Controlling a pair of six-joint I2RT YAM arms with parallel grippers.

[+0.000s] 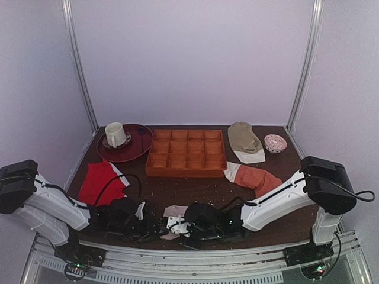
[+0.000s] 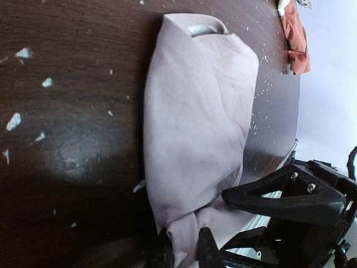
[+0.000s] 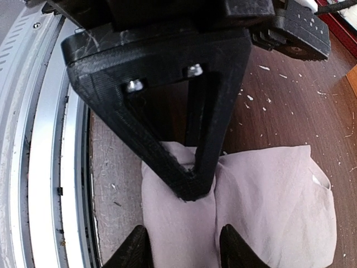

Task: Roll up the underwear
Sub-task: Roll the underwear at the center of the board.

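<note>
on my feed the underwear [image 2: 195,128] lies as a loosely folded pale bundle at the near edge of the table [image 1: 177,190], between the two arms. the left gripper [image 2: 181,251] is clenched on one end of it, cloth bunched between its black tips. the right gripper [image 3: 184,248] straddles the same end from the other side; its fingers [image 3: 135,248] stand apart with cloth filling the gap, and i cannot tell whether they are squeezing. white crumbs dot the dark wood around it. the red garment [image 1: 100,180] lies behind the left arm, well apart
</note>
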